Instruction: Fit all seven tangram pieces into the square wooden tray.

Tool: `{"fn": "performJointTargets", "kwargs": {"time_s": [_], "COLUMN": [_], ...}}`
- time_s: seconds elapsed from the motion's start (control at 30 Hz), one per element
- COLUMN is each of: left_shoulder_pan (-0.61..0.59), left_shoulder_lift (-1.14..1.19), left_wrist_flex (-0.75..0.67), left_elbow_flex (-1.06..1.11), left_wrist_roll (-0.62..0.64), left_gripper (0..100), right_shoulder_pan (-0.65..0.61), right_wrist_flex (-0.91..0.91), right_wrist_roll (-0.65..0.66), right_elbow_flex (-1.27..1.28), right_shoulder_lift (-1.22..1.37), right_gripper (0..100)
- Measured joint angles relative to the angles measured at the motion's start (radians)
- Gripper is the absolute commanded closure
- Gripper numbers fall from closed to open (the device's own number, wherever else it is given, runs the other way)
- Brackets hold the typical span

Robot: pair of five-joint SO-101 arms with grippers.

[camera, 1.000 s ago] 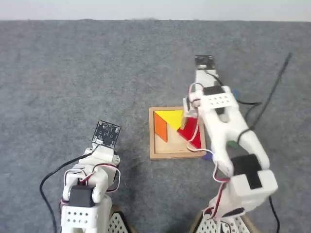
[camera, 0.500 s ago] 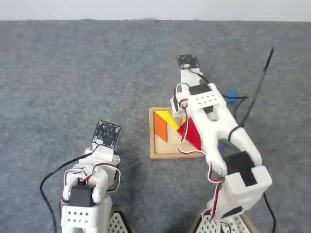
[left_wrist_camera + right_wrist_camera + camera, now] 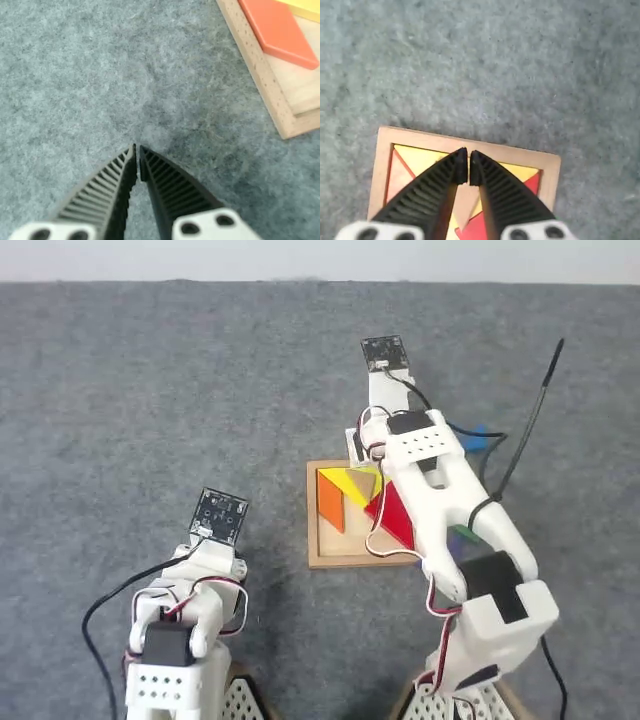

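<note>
Here, the right arm (image 3: 450, 500) is lying stretched forward over the tray (image 3: 313, 530). Its hand (image 3: 465, 167) is pinching shut on nothing, ribbed black fingertips hanging just above the tray's far rim. The left arm (image 3: 185, 620) is sitting folded back near its base. Its hand (image 3: 137, 150) is likewise closed and empty, hovering over bare tabletop (image 3: 150, 390) near one corner of the tray. A grey, felt-like cover is lying over the tabletop. The tray is sitting flat, a shallow square of pale wood with a raised lip. Four flat pieces are lying inside: one orange parallelogram (image 3: 331, 505), one yellow triangle (image 3: 345, 480), one red triangle (image 3: 395, 515) and one small wood-coloured triangle. One blue bit (image 3: 478, 437) and one green bit (image 3: 463, 534) are peeking out beside the right arm, outside the tray.
</note>
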Motion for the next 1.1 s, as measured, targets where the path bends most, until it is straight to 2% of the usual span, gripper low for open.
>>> {"fn": "performJointTargets", "kwargs": {"time_s": [0.17, 0.4, 0.87, 1.1], "left_shoulder_pan": [0.0, 0.0, 0.0, 0.0], "left_shoulder_lift": [0.0, 0.0, 0.0, 0.0], "left_wrist_flex": [0.0, 0.0, 0.0, 0.0], "left_elbow_flex": [0.0, 0.0, 0.0, 0.0], "left_wrist_roll": [0.0, 0.0, 0.0, 0.0], "left_gripper": [99, 99, 99, 99], "right_shoulder_pan": [0.005, 0.006, 0.002, -0.054], "right_wrist_flex": [0.0, 0.005, 0.015, 0.015], "right_wrist_roll": [0.005, 0.005, 0.005, 0.005], "right_elbow_flex": [-0.009, -0.017, 0.27, 0.308], "right_shoulder_lift": [0.1, 0.104, -0.172, -0.187], "right_gripper": [97.2, 97.2, 97.2, 97.2]}}
